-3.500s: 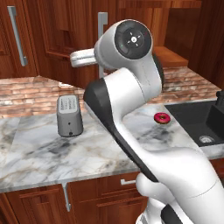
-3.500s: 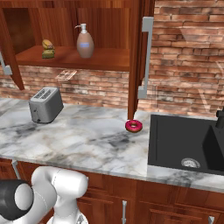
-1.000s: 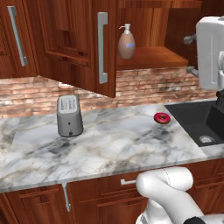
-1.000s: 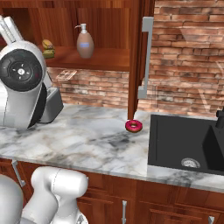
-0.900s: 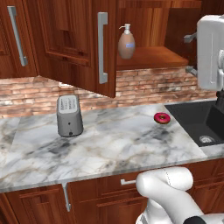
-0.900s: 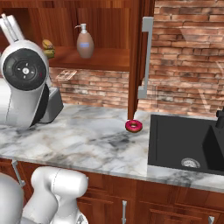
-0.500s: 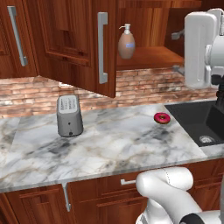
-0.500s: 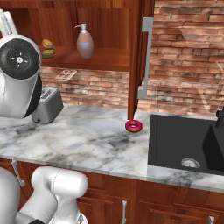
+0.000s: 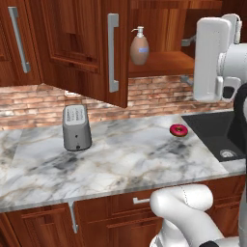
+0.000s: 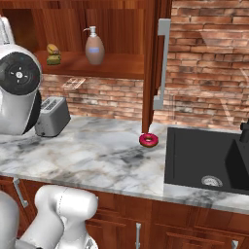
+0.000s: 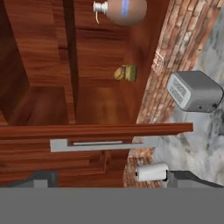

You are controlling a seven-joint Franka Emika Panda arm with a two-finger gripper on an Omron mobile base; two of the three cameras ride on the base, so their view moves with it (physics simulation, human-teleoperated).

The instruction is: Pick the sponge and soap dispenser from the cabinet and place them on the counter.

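The cabinet (image 9: 72, 43) stands open. On its shelf the tan soap dispenser (image 9: 139, 47) (image 10: 94, 47) stands upright, with the small yellow and green sponge (image 10: 53, 54) to its left near the cupboard's side wall. My gripper (image 9: 187, 60) hangs in front of the shelf, right of the dispenser and apart from it, rolled on its side, open with nothing between its fingers. In the rolled hand view the dispenser (image 11: 124, 9) lies at the top edge and the sponge (image 11: 126, 73) below it, both far from my gripper (image 11: 116, 179). The marble counter (image 9: 125, 159) (image 10: 97, 155) lies below.
A grey toaster (image 9: 76, 127) (image 10: 51, 116) (image 11: 194, 91) stands on the counter's left part. A red doughnut (image 9: 179, 130) (image 10: 148, 140) lies by the black sink (image 10: 209, 160). The open door with its bar handle (image 9: 113, 52) (image 11: 103, 143) juts out beside my hand.
My hand has shifted left toward the open cabinet, at about shelf height. The jaws stay wide apart, and the dispenser and sponge have not moved.
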